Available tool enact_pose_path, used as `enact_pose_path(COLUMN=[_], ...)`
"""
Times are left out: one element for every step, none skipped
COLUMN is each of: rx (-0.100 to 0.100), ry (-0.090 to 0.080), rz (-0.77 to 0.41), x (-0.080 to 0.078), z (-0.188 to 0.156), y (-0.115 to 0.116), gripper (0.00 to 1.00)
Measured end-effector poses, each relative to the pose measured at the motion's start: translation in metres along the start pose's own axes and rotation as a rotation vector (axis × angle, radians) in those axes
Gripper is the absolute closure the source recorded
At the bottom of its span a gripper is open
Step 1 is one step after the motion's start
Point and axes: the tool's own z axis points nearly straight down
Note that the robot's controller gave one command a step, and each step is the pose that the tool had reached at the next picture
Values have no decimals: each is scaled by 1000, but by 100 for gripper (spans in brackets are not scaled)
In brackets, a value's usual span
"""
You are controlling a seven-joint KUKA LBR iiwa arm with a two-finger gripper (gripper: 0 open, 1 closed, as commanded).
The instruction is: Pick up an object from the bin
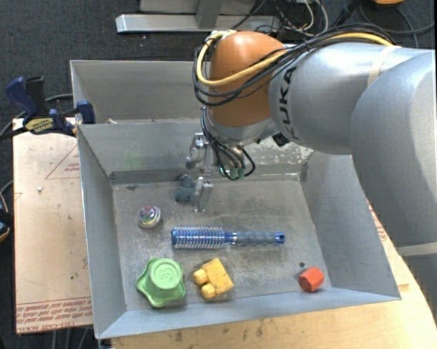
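Near the bin's (pixel 98 210) back edge the end effector (pixel 198 194) hangs just beside a small dark grey lump (pixel 183 191), open or closed I cannot tell, and a descent there could nudge the lump aside or scrape the wall.

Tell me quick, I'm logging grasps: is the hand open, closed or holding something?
Hand: cannot be told; it hangs beside a small grey lump near the bin's back wall.

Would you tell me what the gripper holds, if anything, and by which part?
Cannot be told: the gripper is beside a small grey-blue lump; no hold is visible.
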Motion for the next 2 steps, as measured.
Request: enact_pose_path(rx=[2,-1], ry=[3,-6], rz=[-62,-52], x=[71,78], z=[36,30], y=[-33,-20], gripper=[0,0])
